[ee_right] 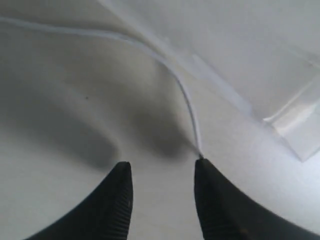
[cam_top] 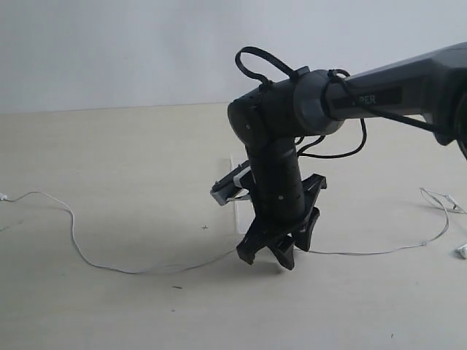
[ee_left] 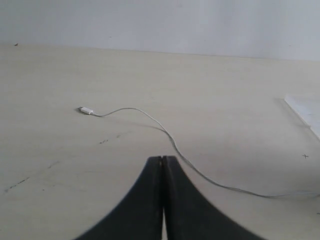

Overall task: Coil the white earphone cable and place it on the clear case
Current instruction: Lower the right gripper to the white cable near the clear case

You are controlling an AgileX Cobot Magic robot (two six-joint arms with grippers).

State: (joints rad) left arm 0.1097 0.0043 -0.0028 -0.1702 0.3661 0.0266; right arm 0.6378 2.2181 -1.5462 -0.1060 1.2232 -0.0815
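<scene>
The pale bench [cam_top: 109, 313] carries everything. The dark right arm [cam_top: 394, 87] comes in from the side and bends steeply down across the middle, with a black robot cable [cam_top: 255, 58] looped over its elbow.

The right end effector [cam_top: 266, 259] sits low over the bench. In the right wrist view its two fingers stand apart [ee_right: 162, 167], with bare bench between them.

The clear case [ee_right: 240, 55] lies flat on the bench just beyond this end effector, partly behind the arm in the exterior view. It is also at the right edge of the left wrist view [ee_left: 306, 111].

The white earphone cable [cam_top: 131, 271] lies uncoiled on the bench. It runs out in long slack curves to both sides of the right end effector and is not on the case. Close up, the cable [ee_right: 187, 100] passes beside the case's edge and passes out of sight behind the tip of one finger [ee_right: 202, 170], not gripped.

The left end effector [ee_left: 162, 159] has its fingers pressed together on nothing, and the cable [ee_left: 165, 131] curves past just ahead of it.

The cable's small white plug [ee_left: 86, 110] lies farther ahead. An earbud [cam_top: 461, 251] lies well away from the right end effector.
</scene>
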